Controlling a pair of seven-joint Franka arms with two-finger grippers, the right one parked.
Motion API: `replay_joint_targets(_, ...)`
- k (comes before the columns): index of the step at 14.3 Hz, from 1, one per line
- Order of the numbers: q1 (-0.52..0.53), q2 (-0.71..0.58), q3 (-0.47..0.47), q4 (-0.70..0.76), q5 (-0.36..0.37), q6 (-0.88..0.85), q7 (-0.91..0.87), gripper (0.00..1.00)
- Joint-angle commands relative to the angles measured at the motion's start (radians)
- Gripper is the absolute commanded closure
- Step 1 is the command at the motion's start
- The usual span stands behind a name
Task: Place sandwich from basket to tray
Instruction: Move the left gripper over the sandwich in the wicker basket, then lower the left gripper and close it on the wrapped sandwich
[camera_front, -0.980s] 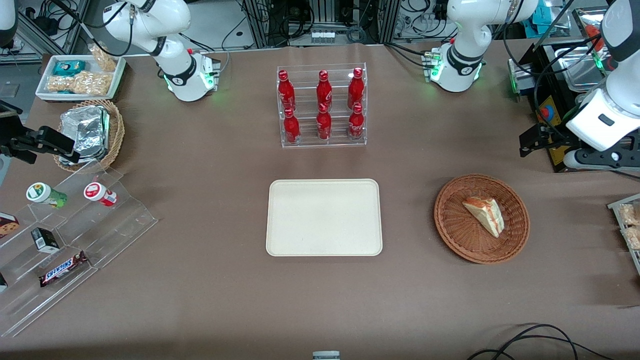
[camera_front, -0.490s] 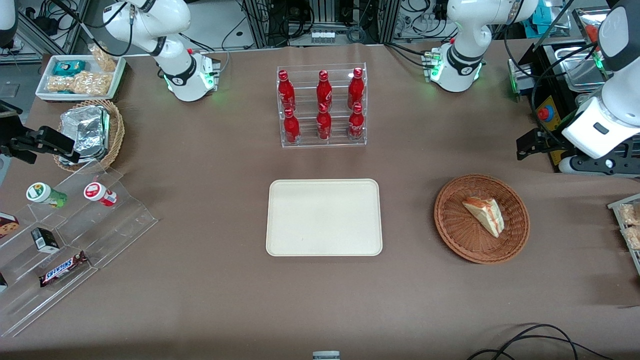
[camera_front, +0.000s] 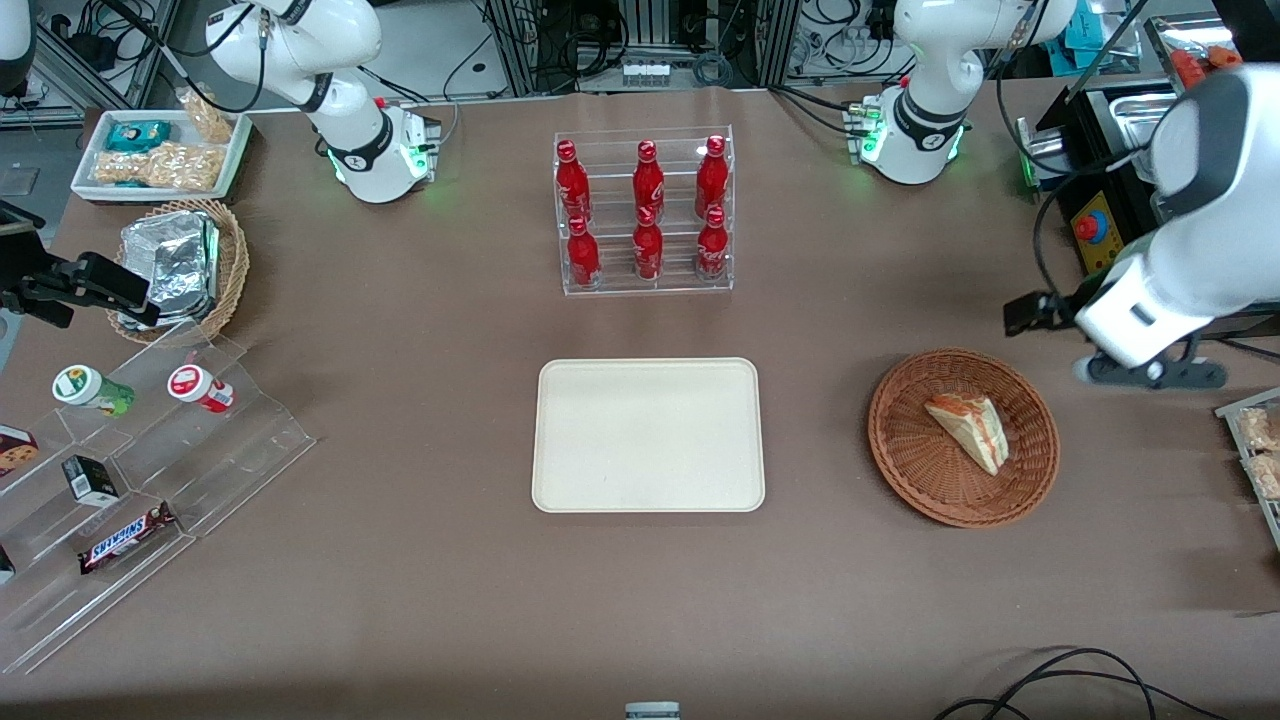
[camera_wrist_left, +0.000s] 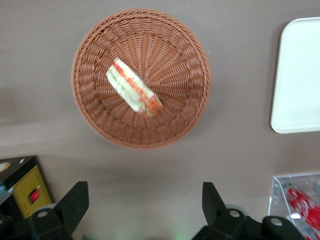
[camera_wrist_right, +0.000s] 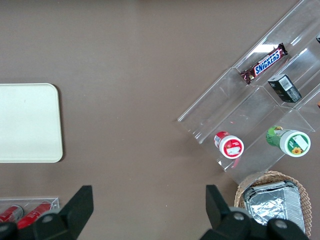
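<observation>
White bread with orange-red filling, the sandwich (camera_front: 968, 430) (camera_wrist_left: 134, 87) lies alone in the reddish-brown wicker basket (camera_front: 905, 440) (camera_wrist_left: 95, 115). My fingers (camera_wrist_left: 74, 202) are spread wide, grasping nothing, above the bare bench (camera_front: 400, 580) just beside the basket, farther from the front camera. Nothing lies on the cream tray (camera_front: 648, 435) (camera_wrist_left: 299, 75), well apart toward the parked arm's end.

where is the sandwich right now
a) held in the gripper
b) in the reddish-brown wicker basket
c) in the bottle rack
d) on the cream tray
b: the sandwich lies in the basket, while the tray is bare and the open gripper hovers above the table beside the basket, holding nothing.
</observation>
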Motion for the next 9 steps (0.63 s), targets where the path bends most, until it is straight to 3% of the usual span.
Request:
replay_joint_targets(1,0.002,0.002,0.009,-0.171,-0.007,0.225,-0.009,0.00)
replay_joint_targets(5,0.028,0.038,0.012,-0.290,-0.008,0.454,-0.218,0.00)
replay_joint_targets(9,0.028,0.132,0.012,-0.276,-0.013,0.517,-0.674,0.00)
